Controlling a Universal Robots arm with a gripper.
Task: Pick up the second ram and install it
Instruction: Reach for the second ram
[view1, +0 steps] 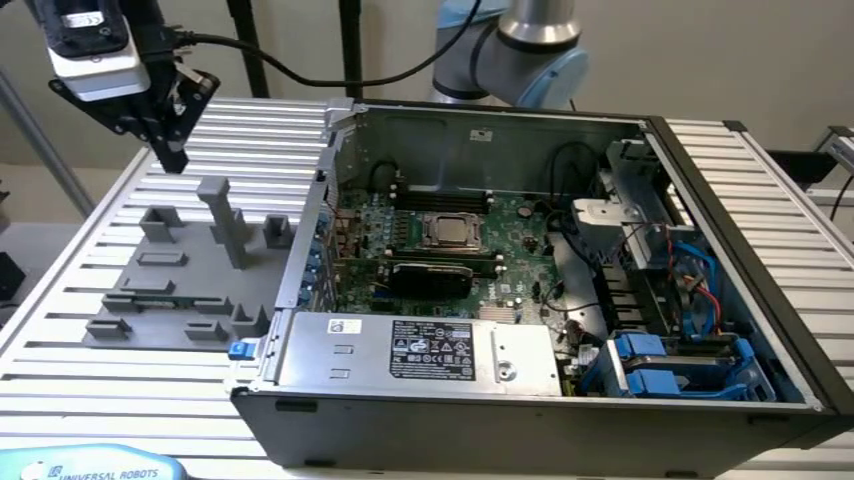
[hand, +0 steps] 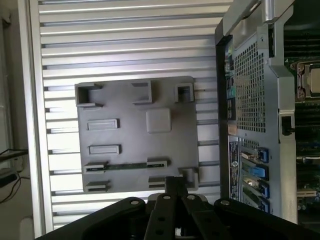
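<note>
The second ram (hand: 127, 166) is a thin green stick standing on edge between two end blocks of the grey fixture (hand: 135, 105). That fixture (view1: 174, 285) lies on the slatted table at the exterior view's left, beside the open computer case. My gripper (view1: 172, 158) hangs well above the fixture's nearer part, fingers pointing down and shut with nothing between them. In the wrist view the shut fingertips (hand: 175, 184) show close to the fixture's edge, a little off the ram's line. The green motherboard (view1: 441, 250) with its CPU socket (view1: 454, 232) lies inside the case.
The open case's metal wall (view1: 320, 200) rises right beside the fixture. A tall grey post (view1: 220, 215) and several blocks stand up from the fixture. A power supply (view1: 414, 350) sits at the case front, with drive bays and cables (view1: 681, 350) at the exterior view's right.
</note>
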